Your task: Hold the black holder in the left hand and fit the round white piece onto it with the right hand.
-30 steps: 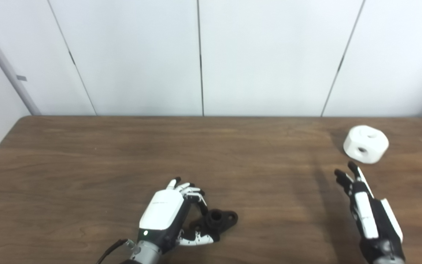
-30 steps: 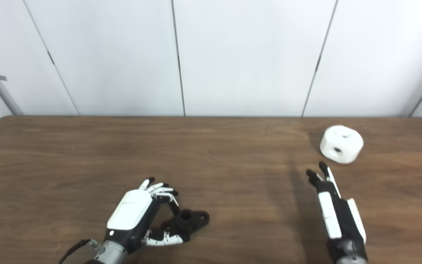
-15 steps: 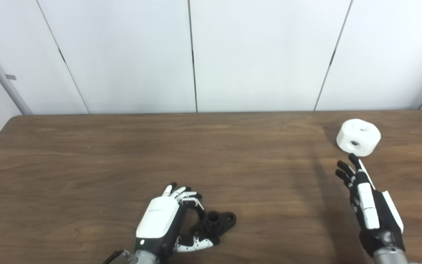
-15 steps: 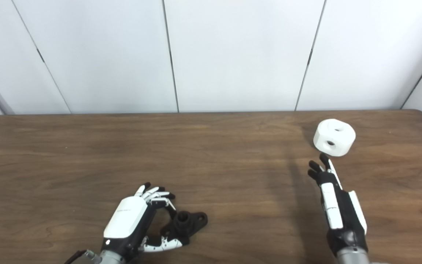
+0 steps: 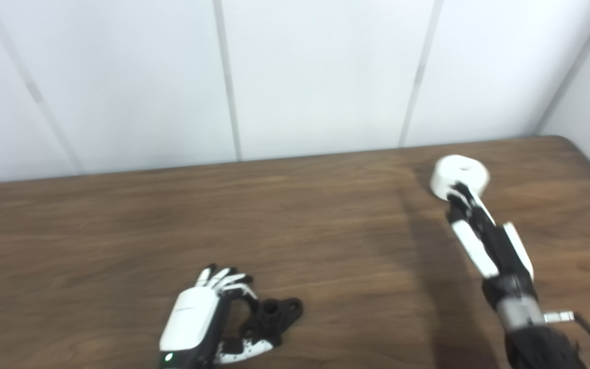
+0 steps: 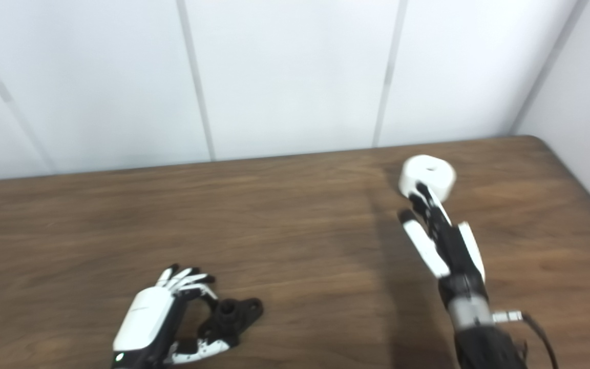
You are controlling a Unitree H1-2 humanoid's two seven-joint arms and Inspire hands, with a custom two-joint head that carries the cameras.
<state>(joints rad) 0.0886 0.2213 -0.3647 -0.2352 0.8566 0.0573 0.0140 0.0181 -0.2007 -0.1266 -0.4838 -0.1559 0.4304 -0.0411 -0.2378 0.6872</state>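
Two robot hands work over the bench. Left robot hand curls fingers and thumb around the black holder at the near edge. Right robot hand reaches with fingers extended, tips at the round white piece near the far right corner; contact cannot be told

Wooden table: dark brown top with grain running left to right; its far edge lies along the wall, and its far right corner is rounded. Wall panels: pale, flat, divided by thin vertical seams, apparently grey, though the view is blurred. A second pale wall meets them past the table's right edge.
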